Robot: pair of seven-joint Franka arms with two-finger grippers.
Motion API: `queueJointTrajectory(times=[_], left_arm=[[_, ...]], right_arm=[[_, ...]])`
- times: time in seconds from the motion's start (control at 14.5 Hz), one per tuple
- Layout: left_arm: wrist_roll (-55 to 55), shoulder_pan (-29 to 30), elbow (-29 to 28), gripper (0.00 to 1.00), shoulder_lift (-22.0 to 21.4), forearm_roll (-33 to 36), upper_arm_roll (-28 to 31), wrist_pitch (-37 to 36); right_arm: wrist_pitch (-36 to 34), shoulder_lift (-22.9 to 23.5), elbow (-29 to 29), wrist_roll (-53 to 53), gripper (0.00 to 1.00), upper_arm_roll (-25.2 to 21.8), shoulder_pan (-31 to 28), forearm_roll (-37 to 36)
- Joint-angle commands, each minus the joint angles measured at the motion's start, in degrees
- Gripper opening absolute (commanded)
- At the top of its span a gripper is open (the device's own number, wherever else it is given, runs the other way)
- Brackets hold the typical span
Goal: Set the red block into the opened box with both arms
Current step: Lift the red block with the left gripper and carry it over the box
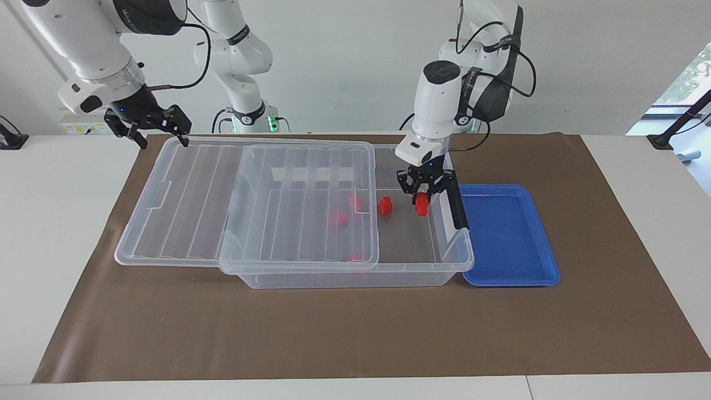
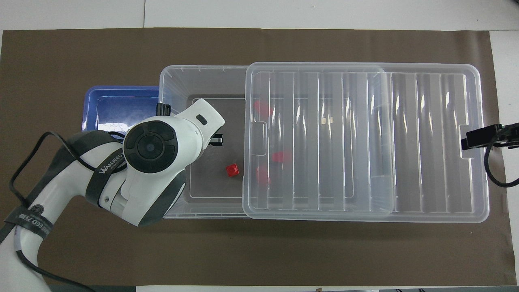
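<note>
My left gripper (image 1: 422, 201) is shut on a small red block (image 1: 422, 205) and hangs over the uncovered part of the clear box (image 1: 355, 279), just inside its black latch (image 1: 456, 206). In the overhead view the left arm's wrist hides that block. The ribbed clear lid (image 1: 194, 211) (image 2: 405, 142) is slid toward the right arm's end and covers most of the box (image 2: 162, 81). My right gripper (image 1: 149, 126) (image 2: 482, 137) is open in the air by the middle of the lid's end, touching nothing.
Another red block (image 1: 385, 205) (image 2: 232, 170) lies on the box floor in the uncovered part, and three more show blurred under the lid (image 2: 282, 156). A shallow blue tray (image 1: 511, 239) (image 2: 113, 105) sits against the box's latch end with nothing in it.
</note>
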Motion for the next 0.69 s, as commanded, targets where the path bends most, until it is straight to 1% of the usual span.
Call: queueJointTrajectory(times=[0.0, 0.28, 0.62], left_arm=[[-1.94, -0.20, 1.97, 0.00, 4.24, 1.69, 0.73, 3.11], [-2.03, 0.77, 1.80, 0.00, 8.98, 1.60, 0.82, 10.31], [-2.30, 1.64, 1.80, 0.00, 13.47, 1.60, 1.35, 15.59]], right_arm=[[1.19, -0.81, -1.17, 0.57, 1.00, 0.43, -0.54, -0.04], [1.46, -0.81, -1.26, 0.39, 1.00, 0.43, -0.54, -0.13], [1.37, -0.81, -1.26, 0.22, 1.00, 0.43, -0.55, -0.22]])
